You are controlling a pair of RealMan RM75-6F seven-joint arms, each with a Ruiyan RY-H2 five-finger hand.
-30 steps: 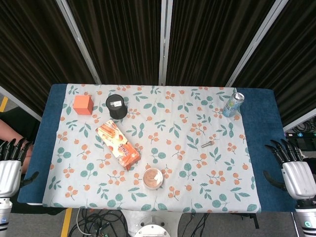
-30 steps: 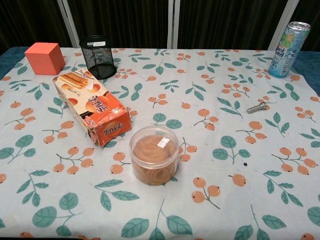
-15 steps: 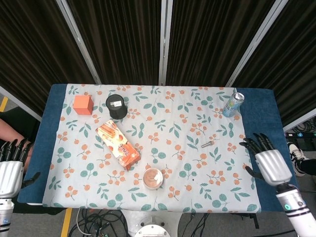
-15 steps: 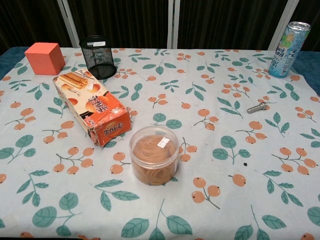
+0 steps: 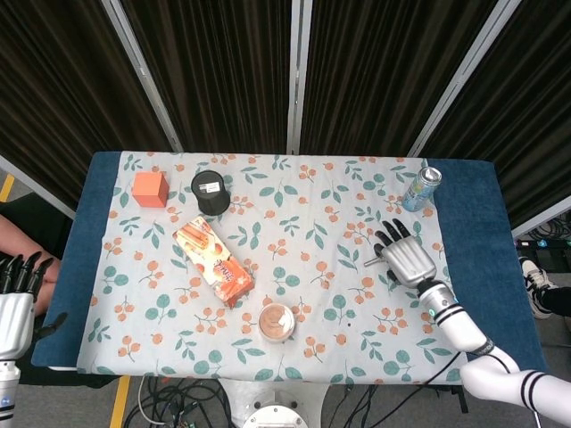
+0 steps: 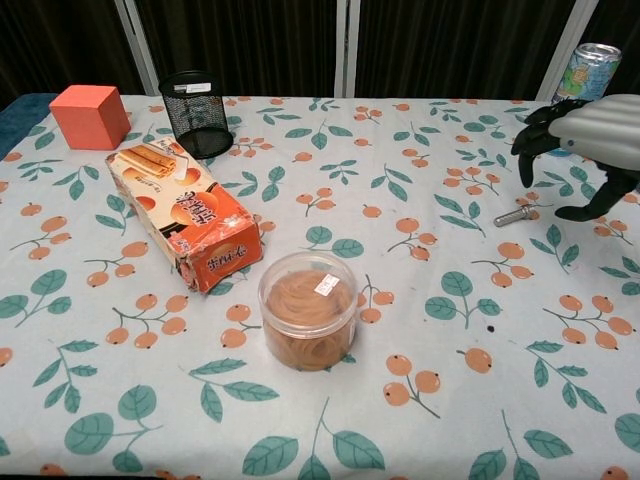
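The left hand point(image 5: 16, 308) waits far off past the table's point(image 5: 98, 232) left edge, fingers apart, holding nothing. The little metal bolt point(image 6: 515, 215) lies sideways, tipped a bit. The right hand point(image 6: 585, 140) hangs just above it, fingers spread, empty

- We see our right hand point(image 5: 408, 259) hovering with fingers point(image 6: 533, 135) spread over the small metal piece point(image 6: 515, 215) — only the can point(image 5: 421, 188) stands near, behind it.
- Mid-table point(image 5: 312, 223) lies bare cloth.
- On the left, the snack box point(image 5: 213, 261), mesh cup point(image 5: 211, 192), orange cube point(image 5: 151, 189) and round tub point(image 5: 277, 322) are well out of the way.
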